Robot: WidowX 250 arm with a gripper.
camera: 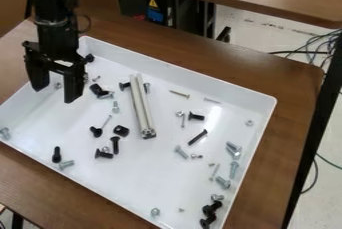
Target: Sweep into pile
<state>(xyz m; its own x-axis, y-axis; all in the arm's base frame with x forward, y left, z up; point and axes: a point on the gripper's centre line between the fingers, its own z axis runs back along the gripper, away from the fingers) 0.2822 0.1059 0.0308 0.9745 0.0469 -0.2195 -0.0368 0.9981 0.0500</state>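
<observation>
Several black metal bolts (212,208) bunch near the near right corner of the white plastic tray (147,173) on the brown wooden worktop (280,173), with a silver hex-head bolt (224,183) just beyond. Farther in, more black screws (115,145) lie scattered left of centre, so the pieces have yet to form one pile. Past them, a pale slotted bar (138,105) lies front to back across the tray's middle; it would probably serve as the sweeper. The black claw (55,95) is over the far left part of the tray, spread and holding nothing; its height above the floor is hard to judge. Best to pinch the bar squarely, keep its long edge flat on the floor and push slowly, lest small screws slip beneath or roll around its ends.
</observation>
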